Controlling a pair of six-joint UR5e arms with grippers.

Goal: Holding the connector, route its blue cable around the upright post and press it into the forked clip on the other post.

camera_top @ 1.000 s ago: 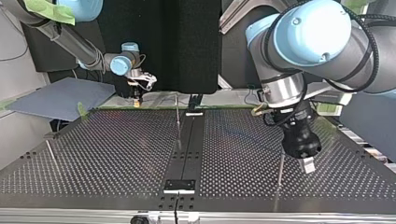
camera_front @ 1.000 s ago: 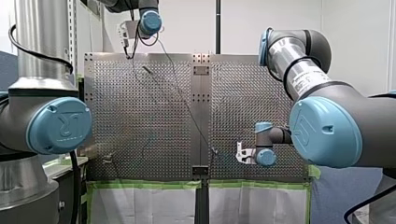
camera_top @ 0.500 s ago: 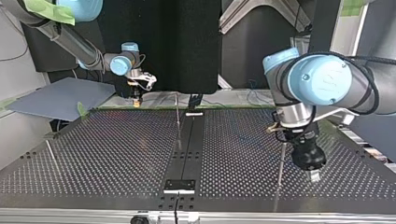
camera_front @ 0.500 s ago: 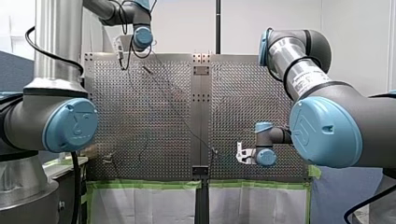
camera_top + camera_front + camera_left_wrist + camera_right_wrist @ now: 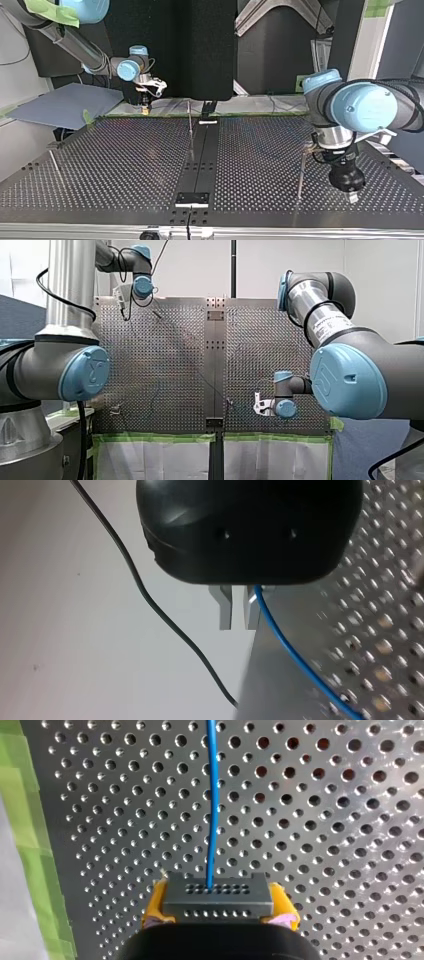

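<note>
My right gripper (image 5: 217, 909) is shut on a dark grey connector (image 5: 216, 895), held between its yellow pads (image 5: 154, 906). The blue cable (image 5: 212, 810) runs straight ahead from the connector over the perforated plate. In the top view my right gripper (image 5: 145, 109) hangs at the plate's far left edge. My left gripper (image 5: 239, 625), black with metal fingers, is shut on the blue cable (image 5: 295, 655), which trails away from its fingertips. It hovers high at the top view's near right (image 5: 353, 196), just beyond a thin upright post (image 5: 300, 172). Which post carries the forked clip I cannot tell.
A second thin post (image 5: 190, 127) stands near the plate's dark centre strip (image 5: 200, 160), and a third post (image 5: 54, 162) at the top view's left. A black wire (image 5: 150, 595) hangs beside my left gripper. Green tape (image 5: 30, 840) lines the plate's edge near my right gripper.
My left arm has swung toward the top view's right and near edge, passing the upright post, and leftward in the front view. My right arm has stayed still.
</note>
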